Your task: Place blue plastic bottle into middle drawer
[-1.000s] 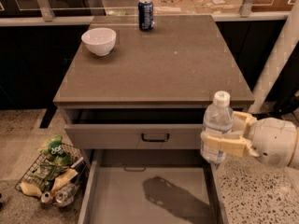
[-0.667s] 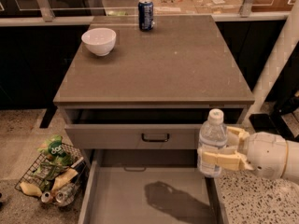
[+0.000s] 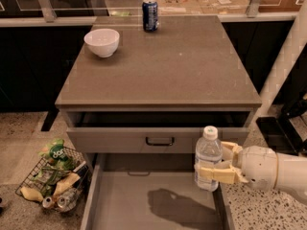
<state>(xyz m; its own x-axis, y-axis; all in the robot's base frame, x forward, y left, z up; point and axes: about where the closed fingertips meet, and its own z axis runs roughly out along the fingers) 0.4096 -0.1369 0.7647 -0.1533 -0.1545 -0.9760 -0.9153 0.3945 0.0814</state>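
Clasping one bottle (image 3: pixel 208 150); gripper (image 3: pixel 211 162) over open middle drawer (image 3: pixel 127 200)

A brown counter (image 3: pixel 168 71) carries a white bowl (image 3: pixel 101 41) near its back left corner and a dark blue drink can (image 3: pixel 150 15) upright at the back edge. Beneath, a grey drawer front (image 3: pixel 115 141) with a black handle (image 3: pixel 159 141) stands slightly open, up and to the left of the claw (image 3: pixel 216 162). A wire basket (image 3: pixel 53 178) of packets sits on the speckled floor (image 3: pixel 19 128).
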